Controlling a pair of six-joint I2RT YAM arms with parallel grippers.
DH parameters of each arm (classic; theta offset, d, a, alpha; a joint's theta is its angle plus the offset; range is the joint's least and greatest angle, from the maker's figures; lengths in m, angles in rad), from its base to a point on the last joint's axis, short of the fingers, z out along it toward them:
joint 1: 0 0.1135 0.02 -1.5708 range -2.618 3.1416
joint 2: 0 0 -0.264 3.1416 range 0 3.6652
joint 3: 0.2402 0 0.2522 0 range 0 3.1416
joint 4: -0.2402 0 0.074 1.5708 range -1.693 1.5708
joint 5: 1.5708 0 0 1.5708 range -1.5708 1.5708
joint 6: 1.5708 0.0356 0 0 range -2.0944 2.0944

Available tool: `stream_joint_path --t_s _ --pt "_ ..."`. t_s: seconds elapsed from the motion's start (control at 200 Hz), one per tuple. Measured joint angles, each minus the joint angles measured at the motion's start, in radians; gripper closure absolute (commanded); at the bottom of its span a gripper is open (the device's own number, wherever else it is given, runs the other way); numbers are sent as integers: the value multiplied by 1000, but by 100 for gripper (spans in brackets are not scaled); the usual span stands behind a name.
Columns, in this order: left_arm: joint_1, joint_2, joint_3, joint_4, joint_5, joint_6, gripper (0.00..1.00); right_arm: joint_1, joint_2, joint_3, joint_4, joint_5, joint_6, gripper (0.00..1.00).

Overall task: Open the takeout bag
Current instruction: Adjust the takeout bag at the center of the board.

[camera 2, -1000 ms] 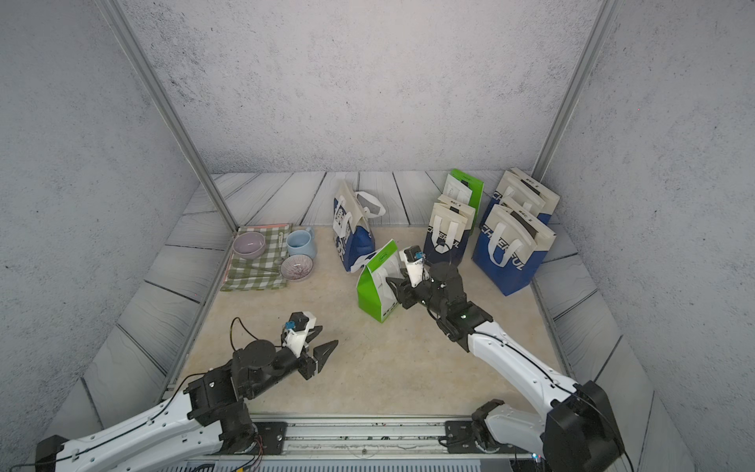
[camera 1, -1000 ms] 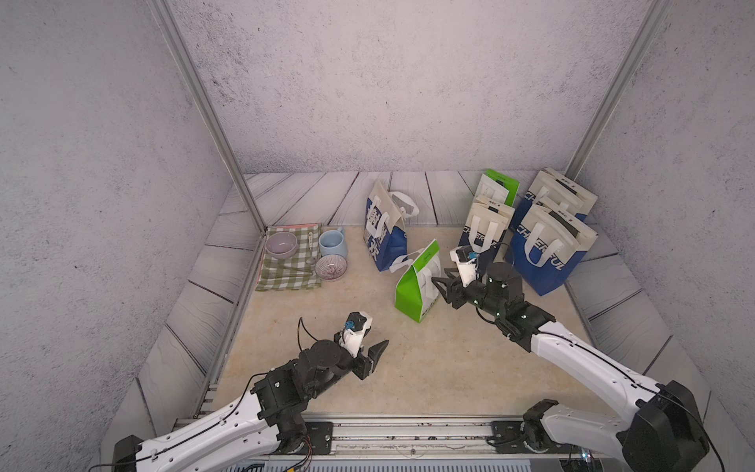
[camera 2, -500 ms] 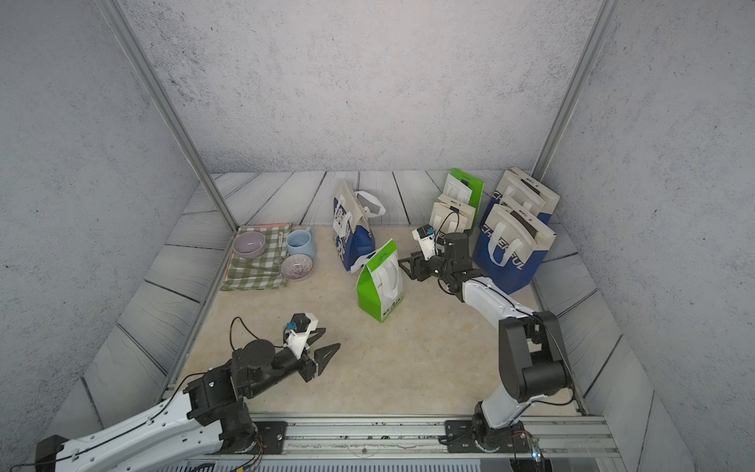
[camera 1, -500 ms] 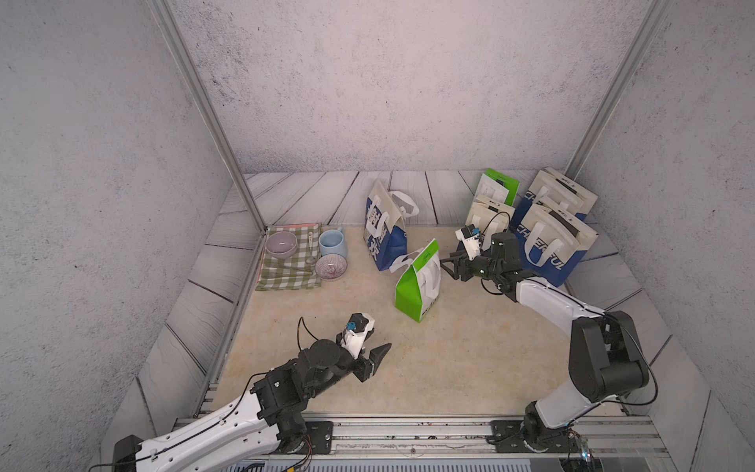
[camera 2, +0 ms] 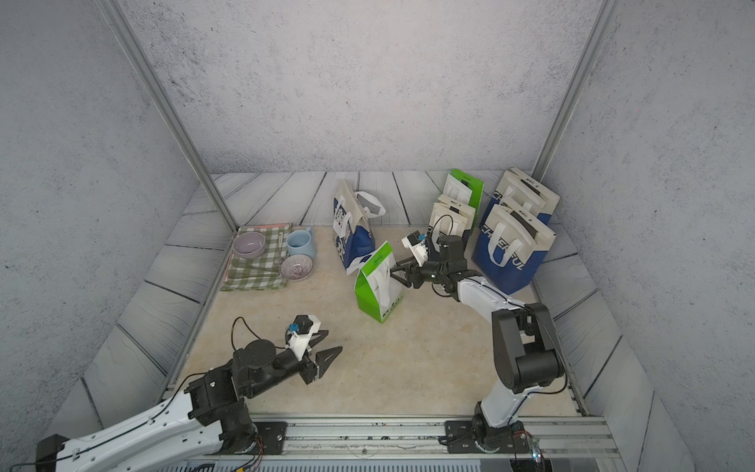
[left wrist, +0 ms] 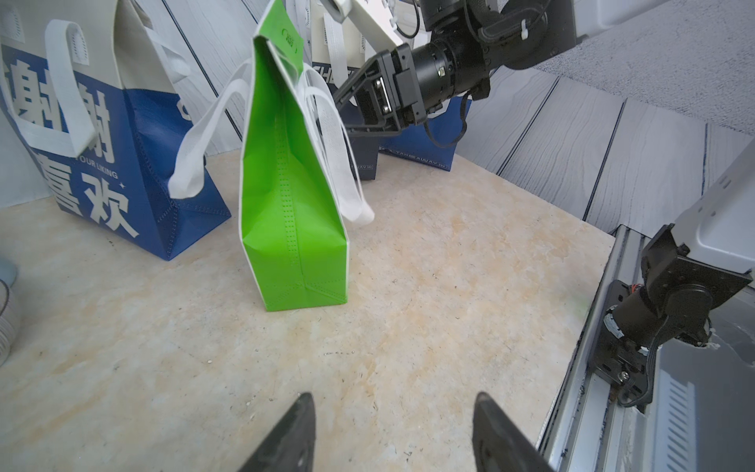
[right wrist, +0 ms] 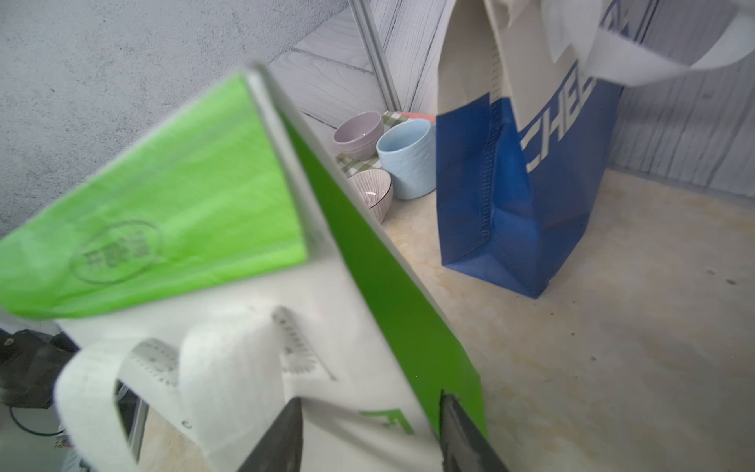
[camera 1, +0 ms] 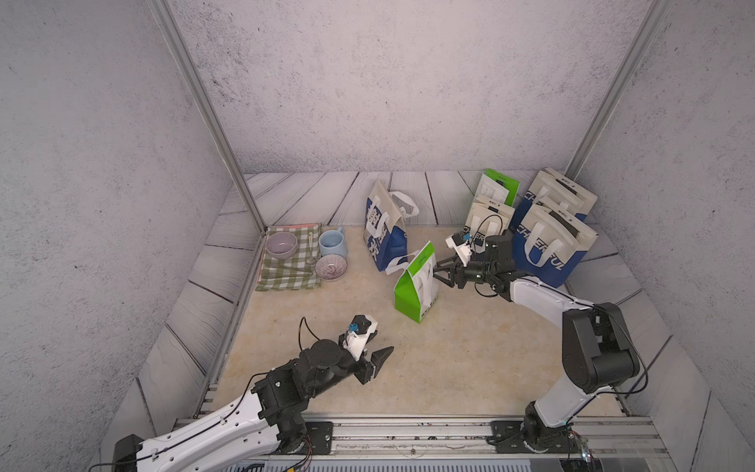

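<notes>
Step in hand, as I read it: getting a first hold on the green bag (camera 1: 416, 282). Its top is folded shut and nothing is opened yet.

Position: the green bag stands on the counter (camera 1: 449, 359) just in front of the lone blue bag (camera 1: 386, 241), close to one of that bag's white loops.

Attitude: upright, long axis vertical, tapering to a pinched top ridge. The broad white face with its handle (left wrist: 333, 135) is turned away from the blue bag, toward the right arm. The narrow green side faces the left arm.

The right gripper (camera 1: 436, 271) sits on the green bag's side away from the blue bag, jaws part-way apart, tips at the white face beside the handle. Nothing visibly clamped; contact unclear.

The left gripper (camera 1: 382, 342) is raised over the counter, well in front of the blue bag, jaws wide, empty.

Next move, my judgement: the right jaws close on handle or flap. The left arm comes in on the opposite wall so the two sides can be pulled apart without tipping the bag.
</notes>
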Motion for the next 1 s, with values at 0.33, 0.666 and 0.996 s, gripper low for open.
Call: stream_joint_path --t_s 0.33,0.666,0.996 --pt "0 2 -13 16 -26 2 38 96 -177 -219 72 76 122 51" --pt "5 60 -64 127 -26 51 37 182 -394 -367 33 294 230 41" --pt "227 334 -59 389 155 83 36 181 -649 -399 -167 561 230 39"
